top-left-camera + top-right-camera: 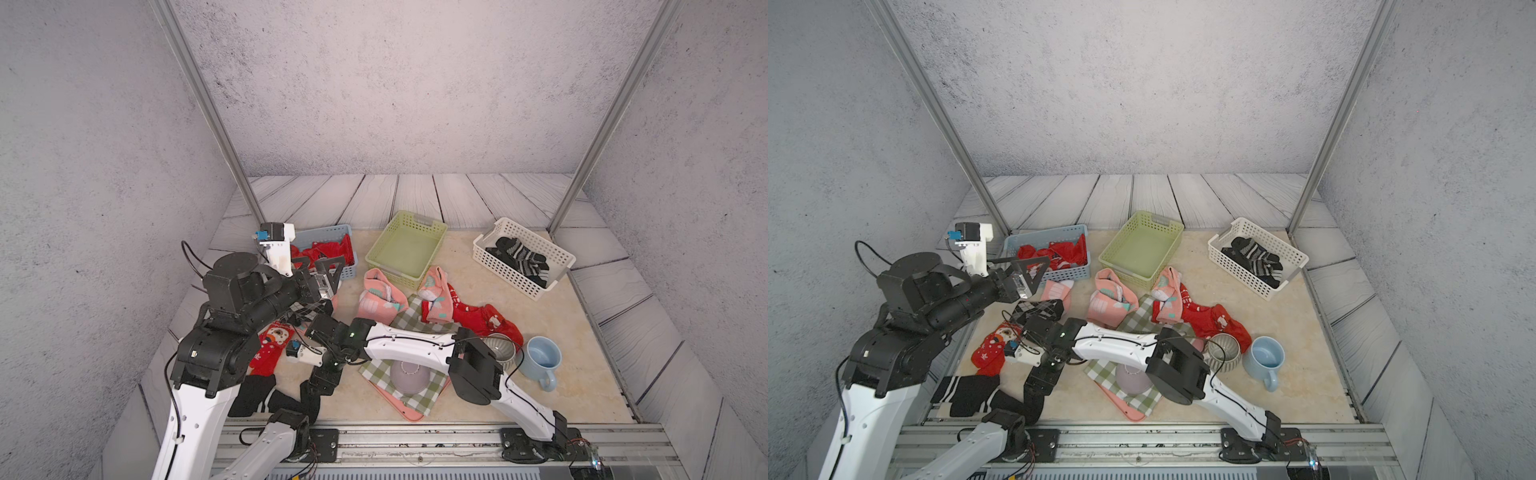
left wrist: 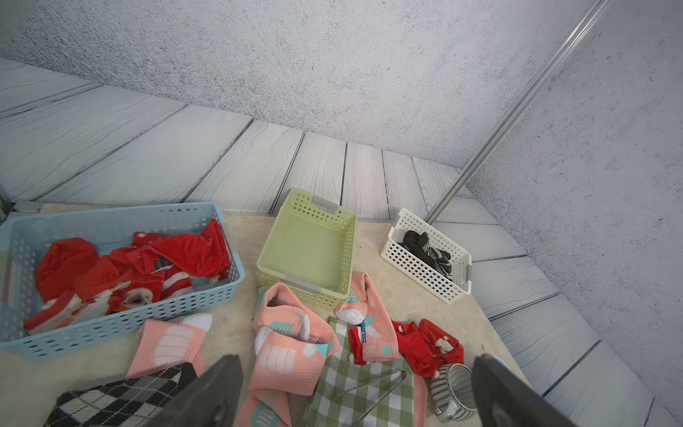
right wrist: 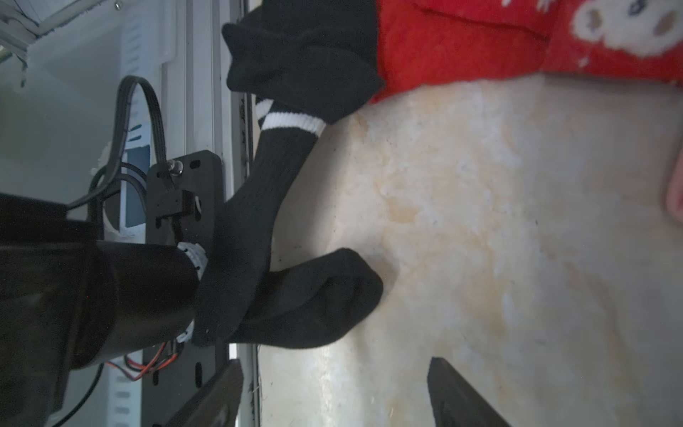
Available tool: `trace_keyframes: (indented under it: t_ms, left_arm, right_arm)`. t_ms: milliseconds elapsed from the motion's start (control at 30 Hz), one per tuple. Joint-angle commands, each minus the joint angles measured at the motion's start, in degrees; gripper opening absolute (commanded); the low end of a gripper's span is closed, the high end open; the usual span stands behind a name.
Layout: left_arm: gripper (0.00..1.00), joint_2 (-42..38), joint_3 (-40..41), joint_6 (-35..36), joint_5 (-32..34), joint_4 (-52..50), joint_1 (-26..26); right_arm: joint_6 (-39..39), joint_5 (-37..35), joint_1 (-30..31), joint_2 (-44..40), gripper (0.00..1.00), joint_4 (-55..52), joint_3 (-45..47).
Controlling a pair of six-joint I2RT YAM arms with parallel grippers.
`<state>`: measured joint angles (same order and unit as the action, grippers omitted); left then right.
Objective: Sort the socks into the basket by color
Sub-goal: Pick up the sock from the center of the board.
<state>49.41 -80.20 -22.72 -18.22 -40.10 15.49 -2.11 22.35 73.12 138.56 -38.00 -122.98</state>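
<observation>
Nearest the front rail: right gripper [image 3: 332,399], jaws spread, only bare table [image 3: 480,222] in the gap. Just ahead of those jaws, toward one finger's side: a black sock [image 3: 281,295] with white stripes, draped over the table edge against the left arm's base. Farther ahead of the same jaws: a red sock [image 3: 480,33] with a white bear print, meeting the black fabric.

Farther back and raised above the table: left gripper [image 2: 354,358], jaws spread wide, gripping nothing. Below one finger: an argyle sock [image 2: 122,395] in black and grey. Below the other finger: a striped cup [image 2: 451,392]. Under the gap: a green-checked cloth [image 2: 362,392] and pink socks [image 2: 288,347] with teal-white marks. Slightly ahead, toward the cup-side finger: loose red socks [image 2: 428,344].

Farthest ahead of the jaws, three baskets in a row: blue basket [image 2: 111,325] holding a heap of red socks [image 2: 148,266], green basket [image 2: 325,299] touching the pink socks, white basket [image 2: 417,266] holding black-grey socks [image 2: 428,251].
</observation>
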Motion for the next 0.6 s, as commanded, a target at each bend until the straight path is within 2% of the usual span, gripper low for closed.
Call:
trace_keyframes:
  t_ms: [0, 233, 400, 467, 567]
  left_arm:
    - [0.99, -1.3, 0.3, -0.1, -1.7, -0.3, -0.4]
    - [0.99, -5.0, -0.4, -0.2, -1.5, -1.0, -0.4]
    - [0.99, -6.9, 0.0, -2.4, -2.3, 0.0, -0.4]
    - [0.99, -7.3, 0.4, -3.1, -2.4, 0.5, -0.4]
    - [0.99, -7.7, 0.8, -3.5, -2.4, 0.7, -0.4]
  right_arm:
    - [-2.0, -1.1, 2.0, 1.4, 0.84, -0.5, -1.8]
    - [-2.3, -0.4, 2.9, 7.1, 0.86, -3.8, -8.5]
    - [-1.9, -4.9, 3.8, 11.0, 0.85, -7.1, -13.5]
    - [-1.1, -7.0, 3.8, 13.1, 0.8, -9.5, -16.4]
    - [-0.1, -9.5, 3.8, 13.2, 0.66, -9.8, -15.6]
